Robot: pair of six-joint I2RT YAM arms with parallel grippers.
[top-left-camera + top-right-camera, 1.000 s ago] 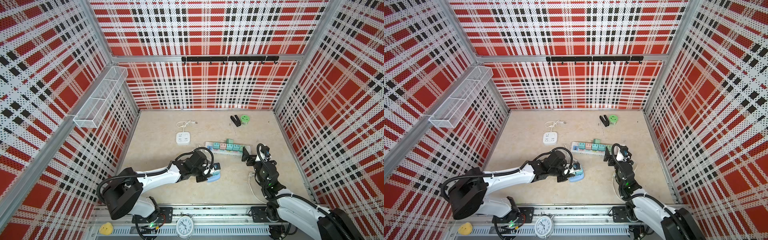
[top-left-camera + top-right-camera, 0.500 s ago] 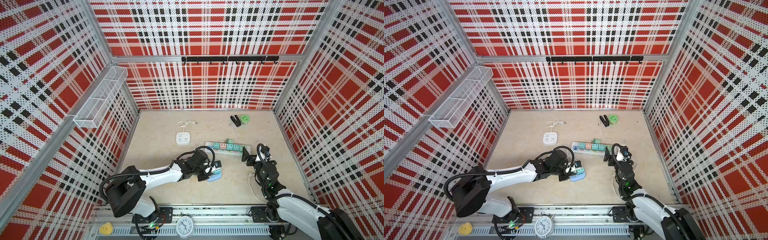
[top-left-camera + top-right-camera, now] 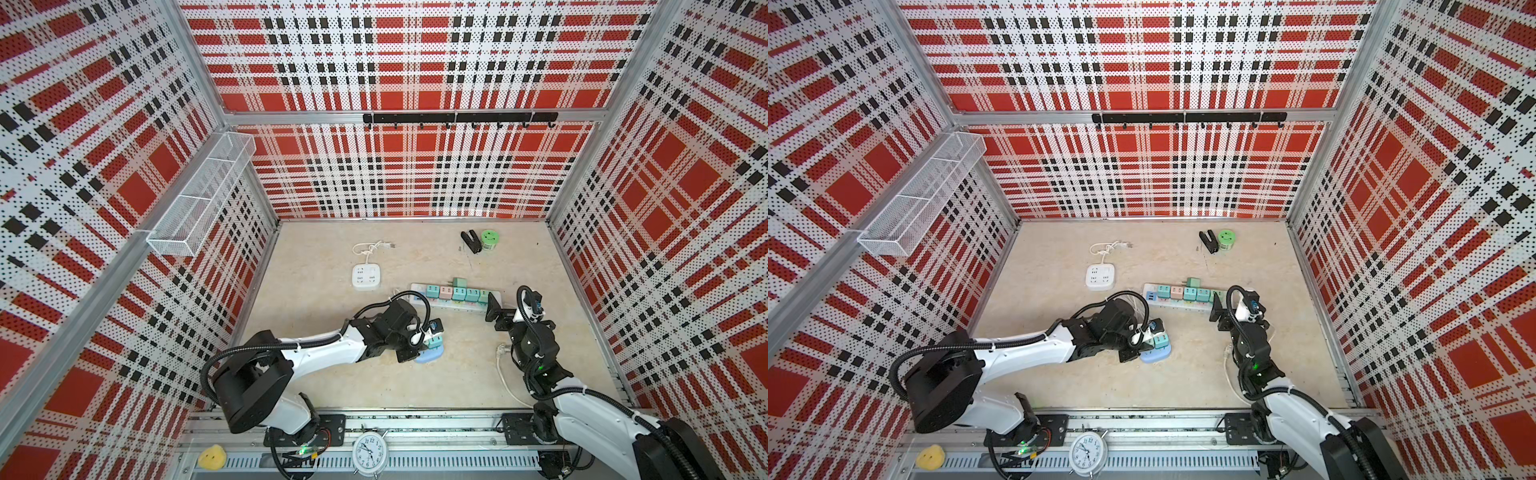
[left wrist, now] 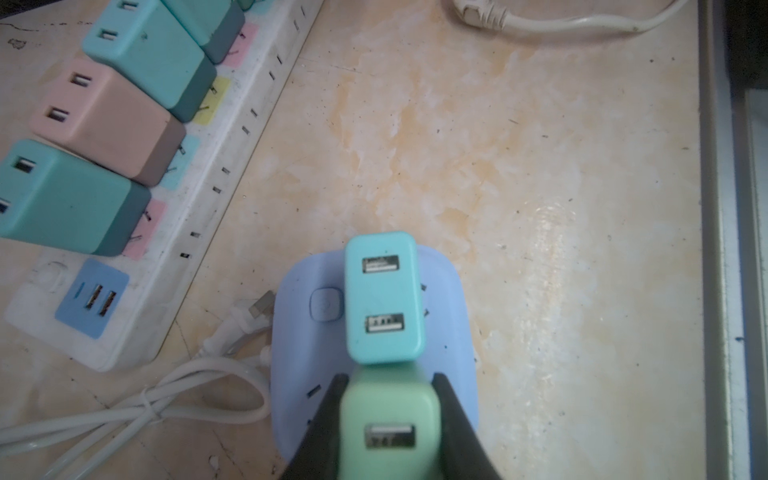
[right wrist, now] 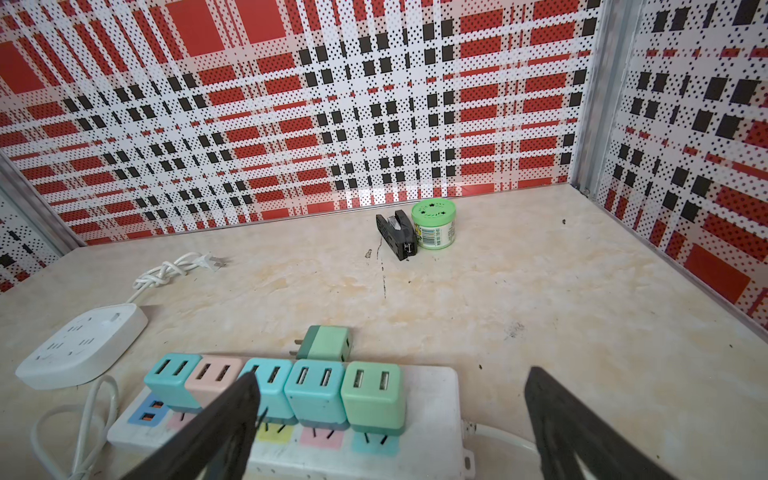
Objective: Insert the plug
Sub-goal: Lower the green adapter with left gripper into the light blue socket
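Legend, as seen on my screens. Walls (image 3: 415, 62): perforated plaid in red, white and black. Tabletop (image 3: 415, 395): mottled cream with yellowish stains. I read one mint-green plug (image 4: 388, 411), one sky-blue plug (image 4: 382, 297) and a periwinkle socket block (image 4: 455, 332). White power strip (image 5: 428, 382): its row of plugs (image 5: 313, 395) is teal, pink and green; its labels (image 5: 322, 436) are pink, yellow and blue. Round can (image 5: 433, 224): bright green.

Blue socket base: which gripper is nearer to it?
Left. The left gripper holds a green plug directly over the blue socket base; the right gripper hovers open at the long power strip, farther away.
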